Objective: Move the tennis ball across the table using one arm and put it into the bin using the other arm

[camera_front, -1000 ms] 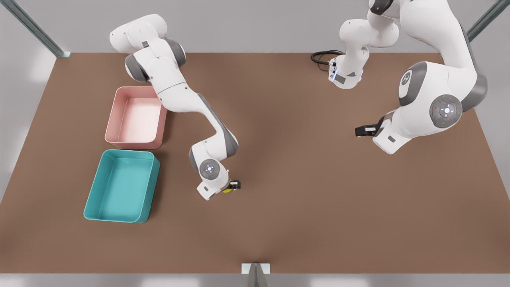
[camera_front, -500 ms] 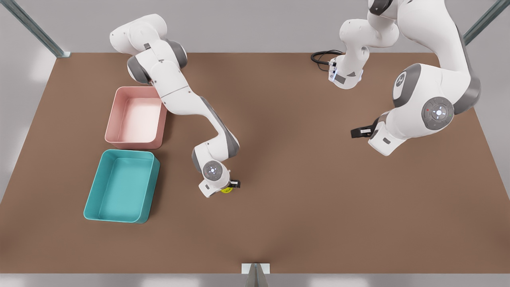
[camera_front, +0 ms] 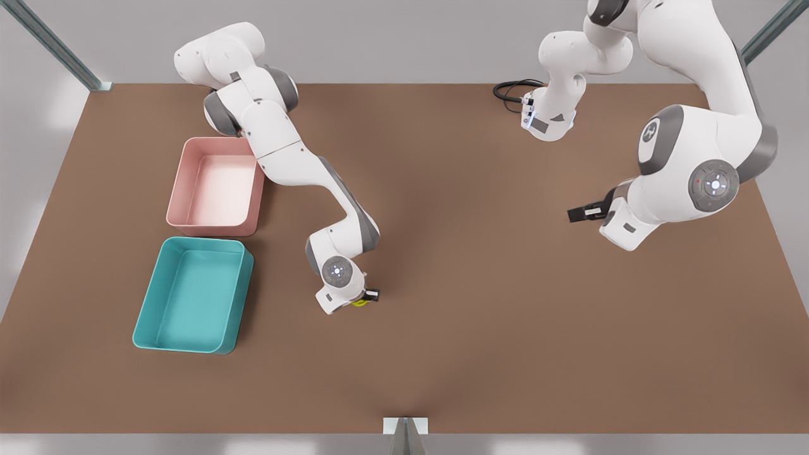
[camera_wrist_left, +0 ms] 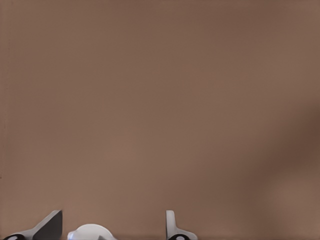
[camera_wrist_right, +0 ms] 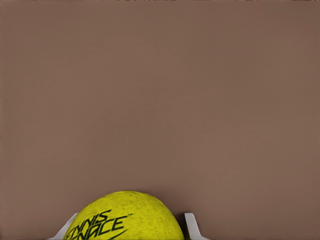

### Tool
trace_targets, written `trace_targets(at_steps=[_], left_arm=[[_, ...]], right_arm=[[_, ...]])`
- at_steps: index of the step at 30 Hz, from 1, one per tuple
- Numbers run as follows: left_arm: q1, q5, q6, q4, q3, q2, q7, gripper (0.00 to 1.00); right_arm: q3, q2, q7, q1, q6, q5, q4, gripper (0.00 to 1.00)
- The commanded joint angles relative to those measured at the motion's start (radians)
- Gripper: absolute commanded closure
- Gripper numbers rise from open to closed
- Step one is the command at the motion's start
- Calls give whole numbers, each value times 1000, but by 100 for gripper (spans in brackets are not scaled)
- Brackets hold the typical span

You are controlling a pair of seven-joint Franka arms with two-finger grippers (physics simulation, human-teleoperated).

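Note:
The yellow-green tennis ball [camera_front: 360, 303] rests on the brown table [camera_front: 480, 328], a little to the front view's left of its middle. My right gripper [camera_front: 366, 297] points down over the ball. In the right wrist view the ball [camera_wrist_right: 125, 220] sits between the two pale fingertips [camera_wrist_right: 191, 226], and the right gripper [camera_wrist_right: 128, 229] stands open close around it. My left gripper [camera_front: 576, 215] hangs open and holds nothing at the front view's right. In its own wrist view the left gripper [camera_wrist_left: 112, 222] has only bare table under it. The teal bin [camera_front: 143, 321] lies at the front view's left.
A pink bin [camera_front: 179, 189] of the same shape stands just behind the teal one. A black cable [camera_front: 509, 90] lies near the arm base at the back of the table, toward the front view's right. A small bracket [camera_front: 405, 426] sits at the table's near edge.
The right gripper has settled slightly over the ball, hiding more of it. The left arm swung a little toward the front view's left, then back to the right, still open and holding nothing.

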Motion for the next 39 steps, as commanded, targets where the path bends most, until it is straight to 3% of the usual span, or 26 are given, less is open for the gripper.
trace_targets(at_steps=[1,8,15,20,27,28,29,35,39], left_arm=[[0,0,-5,0,0,-1,5,0],[-2,3,-13,0,-2,-4,4,0],[-9,3,-20,0,-3,-5,4,0],[-11,3,-19,0,-3,-4,4,0],[-11,3,-19,0,-3,-4,4,0],[-11,3,-19,0,-3,-4,4,0],[-11,3,-19,0,-3,-4,4,0],[-11,3,-19,0,-3,-4,4,0],[-11,3,-20,0,-5,-4,4,0]], right_arm=[[0,-2,28,0,10,-1,1,34],[0,-40,-46,-37,-12,4,1,35],[-9,-171,-466,-275,-229,-8,0,35],[-15,-194,-741,-451,-271,-16,9,35],[-123,-181,-804,-485,-300,-70,-2,34],[-123,-180,-805,-491,-300,-70,-5,33],[-123,-180,-802,-493,-300,-68,-11,0],[-118,-198,-674,-484,-321,-51,-3,0],[-127,-374,-399,-445,-763,-71,133,0]])
